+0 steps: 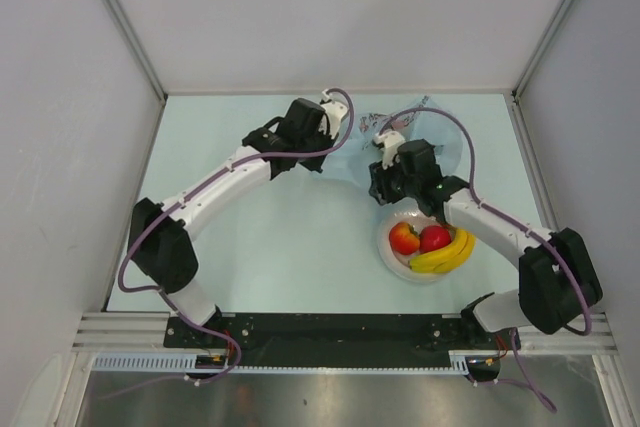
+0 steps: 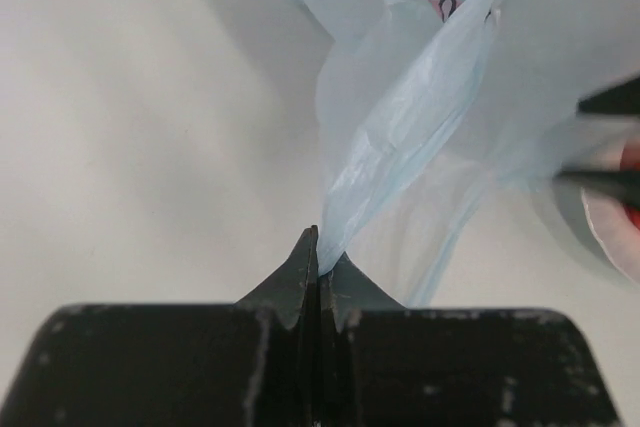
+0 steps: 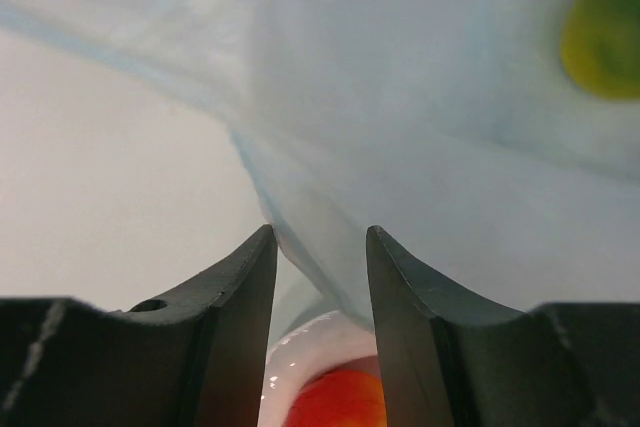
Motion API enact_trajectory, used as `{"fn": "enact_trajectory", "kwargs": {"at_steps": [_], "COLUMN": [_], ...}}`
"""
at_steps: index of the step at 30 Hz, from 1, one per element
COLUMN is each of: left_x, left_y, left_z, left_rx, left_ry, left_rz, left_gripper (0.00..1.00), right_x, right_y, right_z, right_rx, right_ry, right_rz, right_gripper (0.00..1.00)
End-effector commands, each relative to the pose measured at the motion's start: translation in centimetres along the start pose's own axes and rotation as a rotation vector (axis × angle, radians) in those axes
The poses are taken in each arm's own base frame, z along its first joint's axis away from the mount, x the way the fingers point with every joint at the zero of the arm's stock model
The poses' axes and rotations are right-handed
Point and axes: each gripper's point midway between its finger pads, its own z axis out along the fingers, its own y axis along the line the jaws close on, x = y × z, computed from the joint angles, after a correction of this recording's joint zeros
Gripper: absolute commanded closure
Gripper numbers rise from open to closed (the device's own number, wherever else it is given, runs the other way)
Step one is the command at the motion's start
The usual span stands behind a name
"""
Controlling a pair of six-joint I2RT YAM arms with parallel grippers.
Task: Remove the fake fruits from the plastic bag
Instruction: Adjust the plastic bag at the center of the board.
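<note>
I am looking at my left gripper [image 2: 320, 257] first: it is clamping tight on a thin fold of the plastic bag [image 1: 415, 122], with no gap showing between the fingers. The bag is held up by my left gripper and is stretching from it to behind and beyond my right gripper. A small dark print [image 2: 447, 5] is showing on the film, but it is too small and creased for me to read. My right gripper [image 3: 320, 242] is standing partly apart, with a fold of the bag running between the fingers. 1 yellow-green fruit [image 3: 603, 42] is showing, blurred, through the film. Nearer my right arm, the white plate [image 1: 390, 252] is holding 2 red fruits [image 1: 404, 238] and 2 bananas [image 1: 445, 255].
</note>
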Motion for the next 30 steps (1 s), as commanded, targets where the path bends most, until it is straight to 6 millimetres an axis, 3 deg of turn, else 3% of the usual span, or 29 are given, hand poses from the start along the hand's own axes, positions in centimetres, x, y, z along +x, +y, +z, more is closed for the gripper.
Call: {"fn": "enact_trajectory", "kwargs": {"at_steps": [1,2,4,5,8,15,16,18,19,22,24,27,30], "left_x": [-0.9,-0.9,-0.2,-0.1,1.2,1.8,2.0,2.6,2.7,3.2,3.3,4.0,4.5], "left_y": [1.3,1.1,1.1,1.0,0.7,-1.0,-1.2,-0.6,-0.4,0.9,2.0,4.2,3.7], "left_z": [-1.6,-1.9,-2.0,-2.2,-2.1,-3.7,-4.0,-4.3,-4.3,-4.7,-4.9,-4.6,-3.6], "left_rx": [-0.066,-0.053,-0.051,-0.05,-0.036,0.067,0.073,0.051,0.044,-0.02,-0.06,-0.169,-0.139], "left_ry": [-0.055,-0.058,-0.041,-0.043,-0.017,-0.023,-0.025,-0.024,-0.024,-0.019,-0.023,-0.012,0.019], "left_rz": [-0.025,-0.024,-0.025,-0.022,-0.022,-0.03,-0.03,0.003,0.017,0.049,0.082,0.149,0.168], "left_gripper": [1.0,1.0,1.0,1.0,1.0,1.0,1.0,1.0,1.0,1.0,1.0,1.0,1.0], "right_x": [-3.1,-4.4,-5.0,-6.3,-7.3,-6.5,-6.5,-8.3,-7.6,-4.9,-4.3,-5.5,-6.6], "right_y": [-5.4,-6.6,-8.8,-9.3,-10.7,-12.5,-11.7,-7.3,-4.1,-0.1,0.3,-1.9,-4.7], "right_z": [0.0,-0.3,-0.4,-0.7,-0.4,1.1,0.9,0.6,0.5,0.5,0.5,0.6,1.3], "right_rx": [0.124,0.143,0.147,0.136,0.166,0.248,0.218,0.001,-0.083,-0.158,-0.195,-0.173,-0.125], "right_ry": [-0.094,-0.125,-0.132,-0.159,-0.187,-0.164,-0.15,-0.148,-0.09,0.017,0.011,-0.049,-0.109], "right_rz": [0.244,0.247,0.3,0.308,0.318,0.415,0.467,0.409,0.316,0.177,0.182,0.328,0.455], "right_gripper": [0.54,0.54,0.54,0.54,0.53,0.39,0.39,0.4,0.4,0.34,0.3,0.28,0.28]}}
